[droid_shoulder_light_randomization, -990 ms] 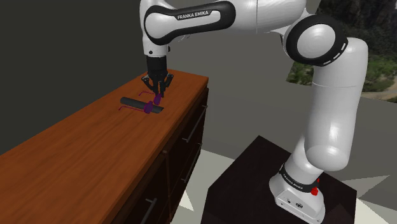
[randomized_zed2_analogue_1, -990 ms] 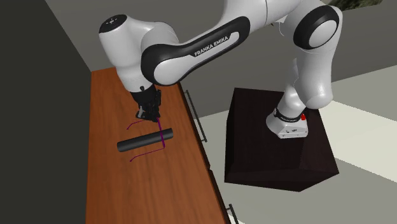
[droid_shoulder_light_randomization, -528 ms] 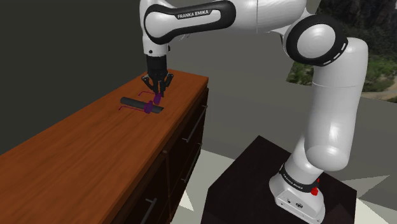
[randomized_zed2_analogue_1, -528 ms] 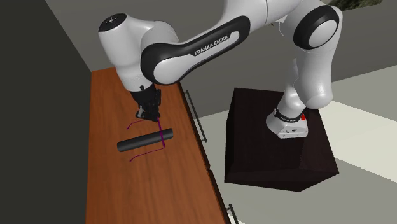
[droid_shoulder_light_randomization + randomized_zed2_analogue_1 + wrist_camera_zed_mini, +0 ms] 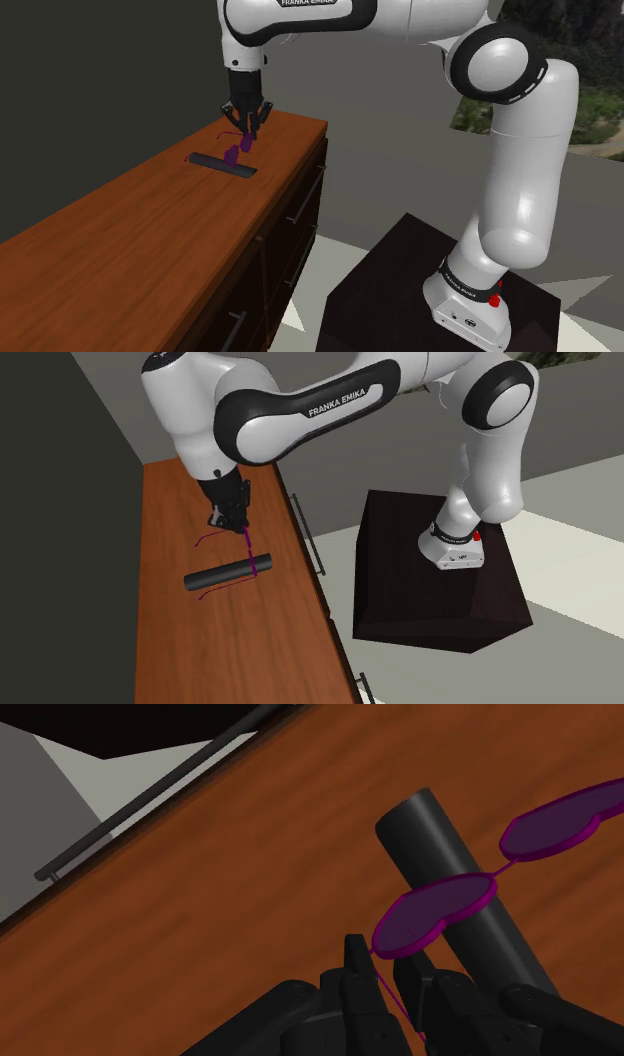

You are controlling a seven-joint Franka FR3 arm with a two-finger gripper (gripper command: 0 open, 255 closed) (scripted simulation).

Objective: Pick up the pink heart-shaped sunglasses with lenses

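Note:
The sunglasses [image 5: 436, 908] have a thin magenta frame and dark purple heart-shaped lenses. My gripper [image 5: 385, 982] is shut on one thin temple arm, just behind the nearer lens. In the shoulder view the sunglasses [image 5: 237, 151] hang below the gripper [image 5: 247, 128], a little above the wooden dresser top [image 5: 150, 215]. In the second exterior view the gripper [image 5: 233, 523] hovers over the dresser top with the sunglasses [image 5: 252, 555] trailing down toward a dark cylinder.
A dark cylinder [image 5: 225, 575] lies on the dresser top right under the sunglasses, seen also in the wrist view as a cylinder [image 5: 430, 839]. The dresser's front has drawer handles [image 5: 303, 205]. The dark stand [image 5: 440, 587] sits beyond the dresser's front edge.
The gripper has risen from the dresser top, taking the sunglasses up with it. The dark cylinder stays lying where it was.

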